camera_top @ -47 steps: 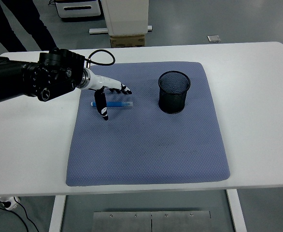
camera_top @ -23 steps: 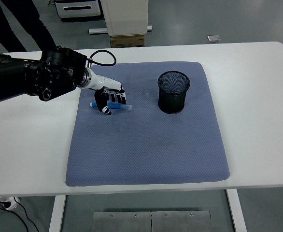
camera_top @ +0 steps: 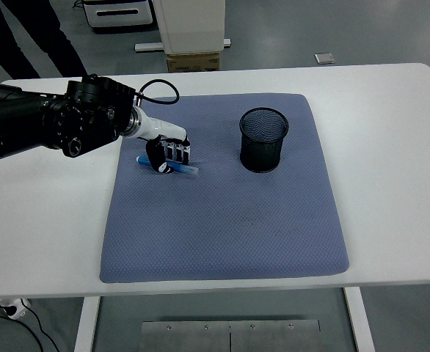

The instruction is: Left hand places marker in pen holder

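Note:
A blue marker lies on the blue-grey mat, at its upper left. My left hand is curled over the marker's middle and grips it against the mat; only the marker's two ends show. The black mesh pen holder stands upright on the mat to the right of the hand, about a hand's length away, and looks empty. My right hand is out of view.
The white table extends around the mat on all sides. A person's dark legs stand beyond the table's far left corner. A cardboard box and white cabinet stand on the floor behind the table.
My left hand dropped from hovering open over the marker and closed its fingers around it. The marker has tilted slightly, its right end now lower.

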